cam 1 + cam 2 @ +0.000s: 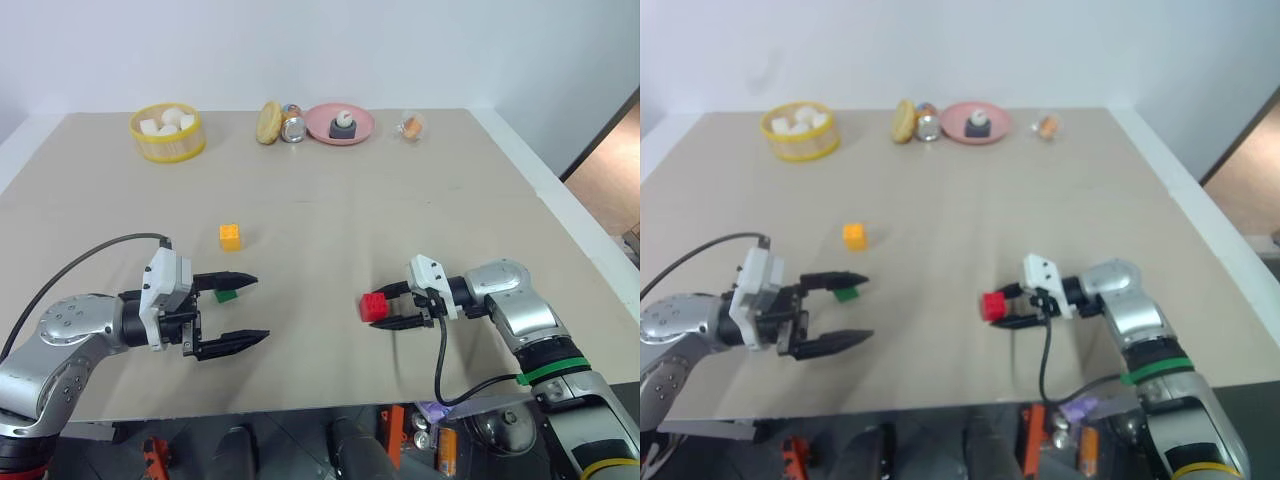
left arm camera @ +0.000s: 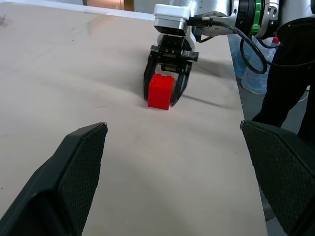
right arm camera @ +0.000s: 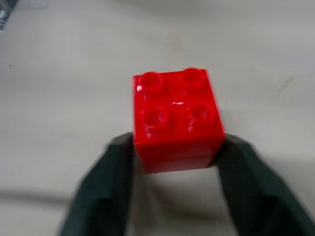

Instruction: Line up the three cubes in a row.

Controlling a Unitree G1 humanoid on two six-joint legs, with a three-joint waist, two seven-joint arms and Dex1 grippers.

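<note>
The red cube (image 1: 373, 307) rests on the tan table (image 1: 330, 200), right of centre and near the front. My right gripper (image 1: 381, 308) is opening around it, one black finger against each side; the wrist view has the studded top (image 3: 177, 118) between the fingers (image 3: 106, 187). The green cube (image 1: 226, 294) lies just behind the upper finger of my left gripper (image 1: 258, 308), which hovers open and holds nothing. The orange-yellow cube (image 1: 230, 236) stands a little farther back. In the left wrist view the red cube (image 2: 160, 92) shows between the right gripper's fingers.
At the far edge stand a yellow round basket (image 1: 167, 133) of white lumps, a pink plate (image 1: 340, 125) with a small object, a tin (image 1: 292, 126) and a small wrapped item (image 1: 411, 126). The table's right edge (image 1: 560, 200) drops to the floor.
</note>
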